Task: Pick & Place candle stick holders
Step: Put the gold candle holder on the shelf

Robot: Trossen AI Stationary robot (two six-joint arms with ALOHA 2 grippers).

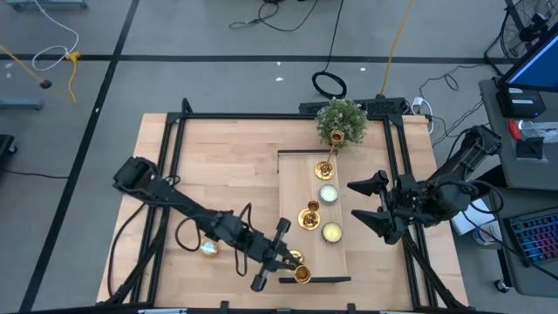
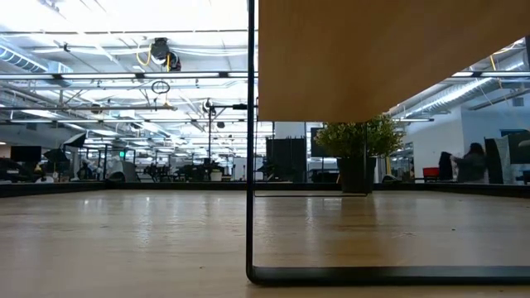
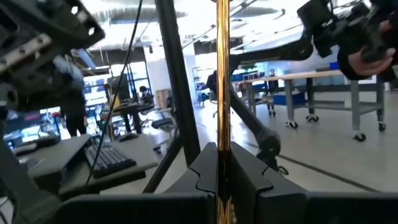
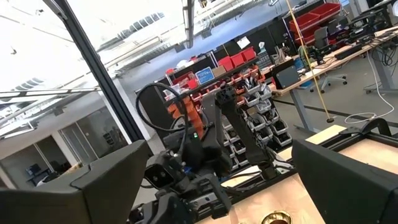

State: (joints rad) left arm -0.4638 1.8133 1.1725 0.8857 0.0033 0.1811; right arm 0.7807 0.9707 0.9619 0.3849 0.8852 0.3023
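Note:
My left gripper is shut on a shiny gold candle stick holder over the near left corner of the raised wooden shelf. Its slim stem runs up through the left wrist view. Two more gold holders stand on their bases on the shelf, one toward the far end and one in the middle. My right gripper hangs open beside the shelf's right edge, with nothing between its fingers. My left gripper pinches the holder's slim stem between its two fingers. The fingers come nearly level from the table's left and lie across the stem. The stem stands upright. I cannot tell whether its base rests on the shelf.
Two pale tealight discs lie on the shelf, and a green potted plant stands at its far end. A pale round piece lies on the table under my left arm. The shelf's black frame and underside show in the low view.

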